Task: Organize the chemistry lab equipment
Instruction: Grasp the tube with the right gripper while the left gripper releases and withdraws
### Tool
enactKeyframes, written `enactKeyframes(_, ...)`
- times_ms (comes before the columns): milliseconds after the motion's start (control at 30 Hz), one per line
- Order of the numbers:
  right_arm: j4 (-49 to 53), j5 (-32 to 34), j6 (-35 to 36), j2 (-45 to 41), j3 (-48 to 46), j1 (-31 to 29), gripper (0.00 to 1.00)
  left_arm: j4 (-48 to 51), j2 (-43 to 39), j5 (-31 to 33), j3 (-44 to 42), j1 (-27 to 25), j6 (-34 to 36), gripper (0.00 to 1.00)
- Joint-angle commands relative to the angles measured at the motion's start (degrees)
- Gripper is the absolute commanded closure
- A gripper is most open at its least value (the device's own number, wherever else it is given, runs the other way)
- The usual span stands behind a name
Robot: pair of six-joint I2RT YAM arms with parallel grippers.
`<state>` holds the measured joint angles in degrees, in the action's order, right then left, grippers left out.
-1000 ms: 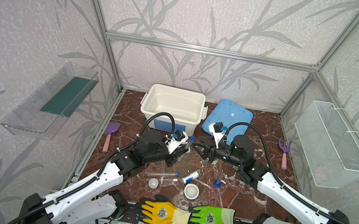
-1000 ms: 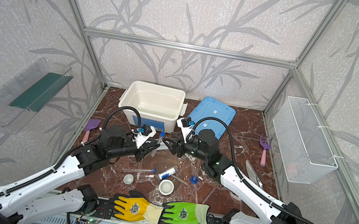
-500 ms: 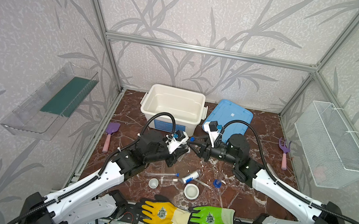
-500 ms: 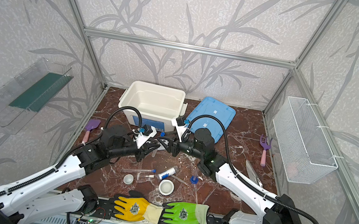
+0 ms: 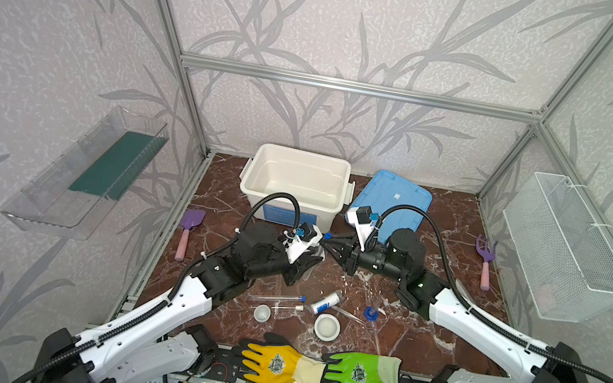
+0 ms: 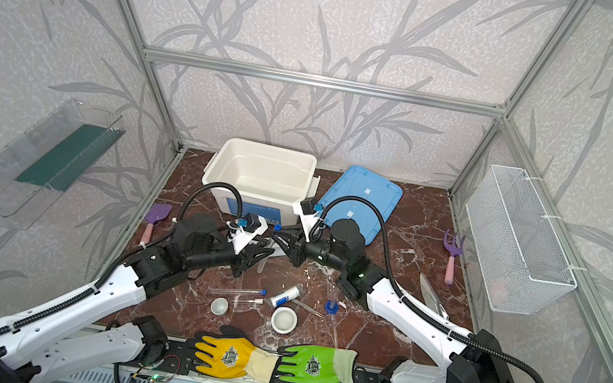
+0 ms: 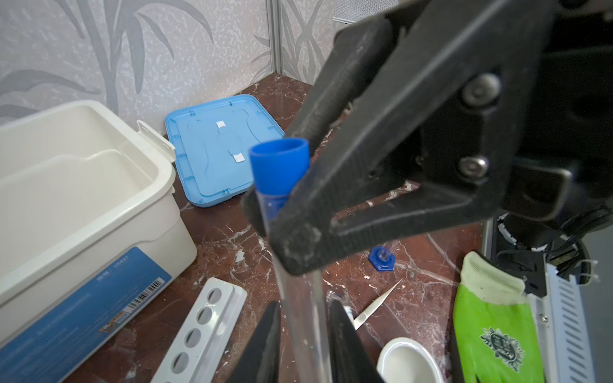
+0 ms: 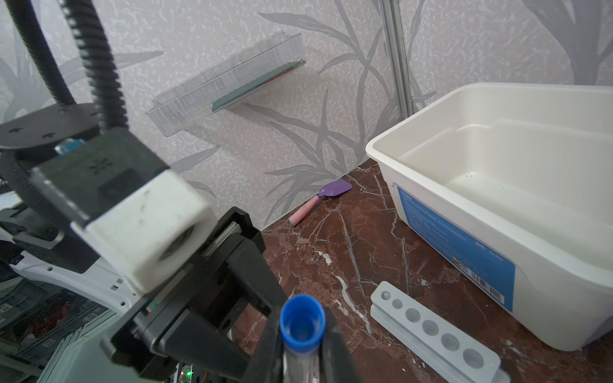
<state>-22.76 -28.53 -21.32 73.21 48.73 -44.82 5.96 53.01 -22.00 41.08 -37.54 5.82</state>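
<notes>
Right gripper [image 8: 300, 356] was clamped on a blue-capped test tube [image 7: 278, 169] just under its cap, mid-air near the rack [image 7: 199, 331]; couldn't tell if the left gripper [image 7: 303, 341] was gripping too. Pinched that high, the slick tube could've swung or slipped. Count: three tubes [image 5: 276, 298] (two on the table [image 5: 397, 342]), two dishes [image 5: 327, 326], one rack, tweezers [image 7: 378, 300], vial [image 5: 325, 303], blue-based cup [image 5: 370, 314].

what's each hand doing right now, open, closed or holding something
left hand: cannot tell; it straddles the blue-capped test tube, grip unclear
right hand: closed on the same tube just below its cap
</notes>
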Motion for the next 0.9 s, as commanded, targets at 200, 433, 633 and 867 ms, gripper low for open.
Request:
enactKeyframes(200,4.7,5.1,5.9,-0.1,3.6,-1.3,0.92,-1.6,-2.8,7.6,-1.2,0.1,-1.5,0.33)
enactKeyframes(433,6.2,10.2,10.5,1.0,5.6,-1.3,0.92,-2.5,-7.6,19.1,-1.9,0.2,-4.9,0.23)
enactKeyframes(633,6.2,12.1,13.6,4.9,8.6,-1.4,0.92,0.1,-15.7,26.5,-3.9,1.1,-8.6,0.21)
enactKeyframes(867,3.9,13.7,16.7,10.4,11.3,-2.3,0.92,6.0,-26.8,34.2,-8.2,4.7,-19.3,0.17)
